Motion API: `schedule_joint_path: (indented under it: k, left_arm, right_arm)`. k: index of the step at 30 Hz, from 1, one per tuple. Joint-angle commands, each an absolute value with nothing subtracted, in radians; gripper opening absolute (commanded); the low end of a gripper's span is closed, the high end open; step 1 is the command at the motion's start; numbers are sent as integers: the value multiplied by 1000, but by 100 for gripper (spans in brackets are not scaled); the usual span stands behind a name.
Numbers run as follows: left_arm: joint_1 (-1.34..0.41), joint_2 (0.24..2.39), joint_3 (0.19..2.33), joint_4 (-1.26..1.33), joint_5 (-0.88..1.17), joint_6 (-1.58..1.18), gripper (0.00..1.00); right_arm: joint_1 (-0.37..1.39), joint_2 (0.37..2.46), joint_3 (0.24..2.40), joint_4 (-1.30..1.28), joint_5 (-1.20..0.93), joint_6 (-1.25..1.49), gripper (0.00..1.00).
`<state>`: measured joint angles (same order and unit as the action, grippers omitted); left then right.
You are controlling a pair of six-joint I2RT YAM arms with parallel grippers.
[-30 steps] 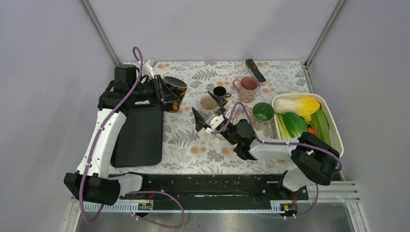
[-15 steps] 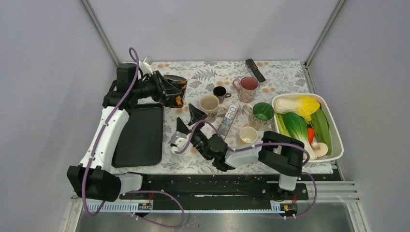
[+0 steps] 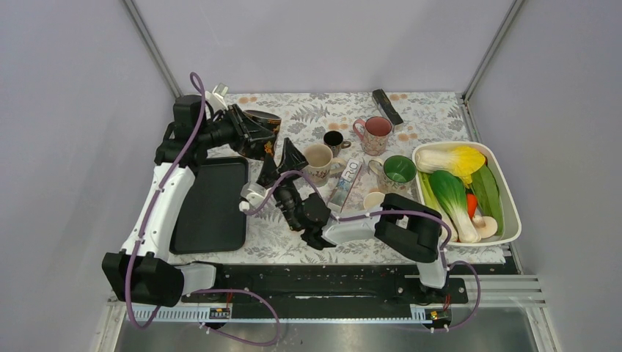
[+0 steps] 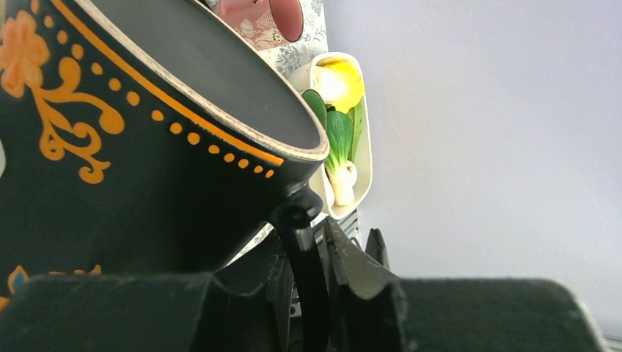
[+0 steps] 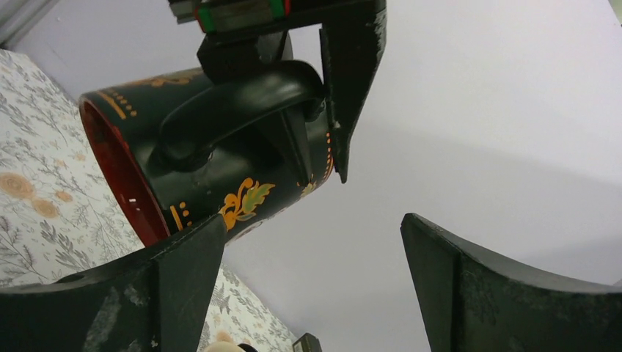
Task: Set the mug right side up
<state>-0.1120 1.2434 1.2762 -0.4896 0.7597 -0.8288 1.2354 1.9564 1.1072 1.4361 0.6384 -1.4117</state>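
On the floral tabletop's (image 3: 312, 110) far left, my left tool (image 3: 251, 138) clenches the handle of the black, orange-ornamented ceramic mug (image 3: 265, 126), tilted aloft. My right tool (image 3: 279, 164) gapes just beside it. The narrow flat box's (image 3: 345, 180) printing partly reads "RO".

Honestly the only lettering I could make out was something like "RO" on the white end of the narrow box (image 3: 345, 178) lying just off to the right of the right gripper (image 3: 279, 160), and the rest was too tiny to read.
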Motion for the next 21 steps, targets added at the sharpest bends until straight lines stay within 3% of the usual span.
schedule_joint_path:
  k: [1, 12, 21]
  left_arm:
    - [-108, 1170, 1333, -309, 867, -861, 0]
    - [-95, 1161, 1364, -321, 845, -879, 0]
    - [-95, 1117, 1346, -299, 848, -920, 0]
  right_arm:
    - [1220, 1934, 1083, 1488, 642, -1442, 99]
    - [1236, 1661, 729, 1489, 416, -1165, 99]
    - [1235, 1663, 761, 1489, 351, -1063, 99]
